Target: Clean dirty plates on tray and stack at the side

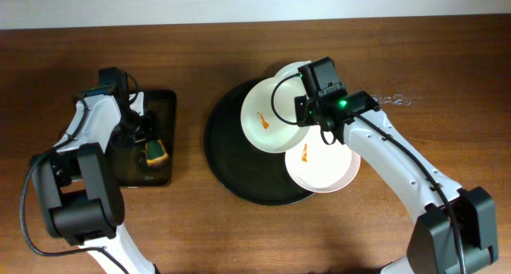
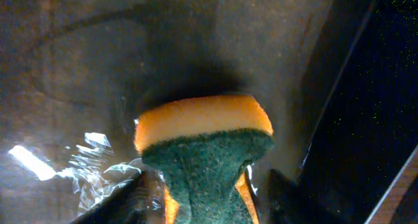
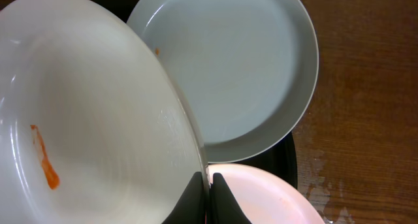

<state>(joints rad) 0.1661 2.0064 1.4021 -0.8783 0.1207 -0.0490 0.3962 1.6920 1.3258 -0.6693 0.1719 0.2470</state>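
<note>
Right claw point(image 3: 209, 185): closed on rim of smeared plate point(image 3: 85, 119), over tray point(image 1: 219, 158), mid-table.
Left claw point(image 2: 206, 208): straddles sponge point(image 2: 202, 126); grip indeterminate.
Advice: lift level, clear of neighbouring plates point(image 3: 228, 67).

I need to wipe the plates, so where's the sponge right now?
Overhead, the sponge sits on the small rectangular tray at the table's left, under the left hand, well left of the round tray.
</note>
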